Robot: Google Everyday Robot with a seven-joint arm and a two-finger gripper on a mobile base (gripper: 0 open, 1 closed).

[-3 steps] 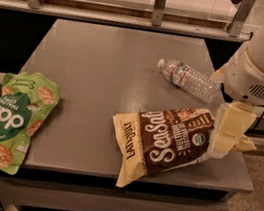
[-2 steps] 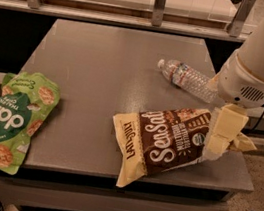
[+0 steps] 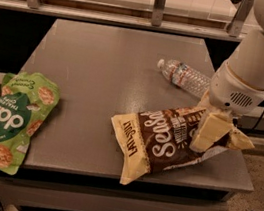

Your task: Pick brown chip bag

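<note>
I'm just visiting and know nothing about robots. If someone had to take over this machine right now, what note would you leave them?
End effector: down on the right end of the brown chip bag; whether it has a hold cannot be told.
Bag: lying on the near right part of the table, one corner past the front edge.
Nearby: water bottle behind it, green pouch at the left edge.
Done: bag reached.
Left: secure the grasp, lift it.
</note>
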